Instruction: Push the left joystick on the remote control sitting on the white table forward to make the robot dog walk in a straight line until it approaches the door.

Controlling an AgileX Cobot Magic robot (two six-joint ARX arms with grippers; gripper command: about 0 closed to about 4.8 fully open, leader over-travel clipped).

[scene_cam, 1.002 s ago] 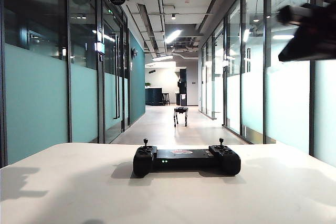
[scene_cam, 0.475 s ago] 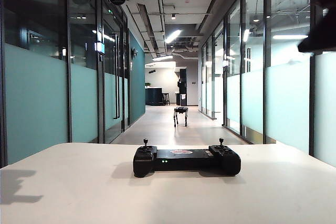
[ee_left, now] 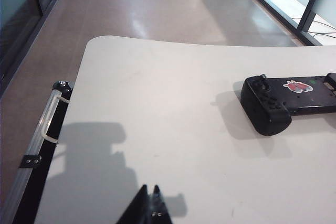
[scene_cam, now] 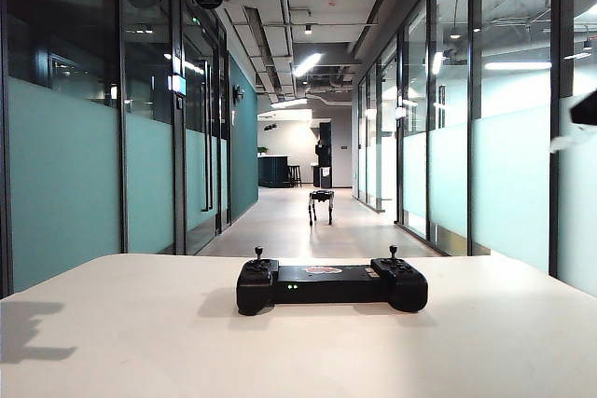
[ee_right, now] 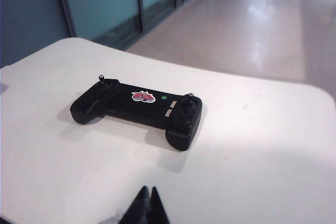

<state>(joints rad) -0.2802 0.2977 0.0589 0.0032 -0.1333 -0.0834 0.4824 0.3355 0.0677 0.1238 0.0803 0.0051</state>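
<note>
Remote [scene_cam: 332,284] rests mid-surface [scene_cam: 112,342], its left joystick [scene_cam: 258,253] upright and untouched. Dog [scene_cam: 321,204] stands far down the corridor. Left gripper [ee_left: 152,203] and right gripper [ee_right: 148,203] hover above the surface, well apart from the remote, jaws pressed together.

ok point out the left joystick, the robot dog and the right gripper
left joystick [scene_cam: 258,252]: exterior view, on its knob top
robot dog [scene_cam: 321,196]: exterior view, on its body, down the corridor
right gripper [ee_right: 146,198]: right wrist view, at its closed fingertips above the table
</note>
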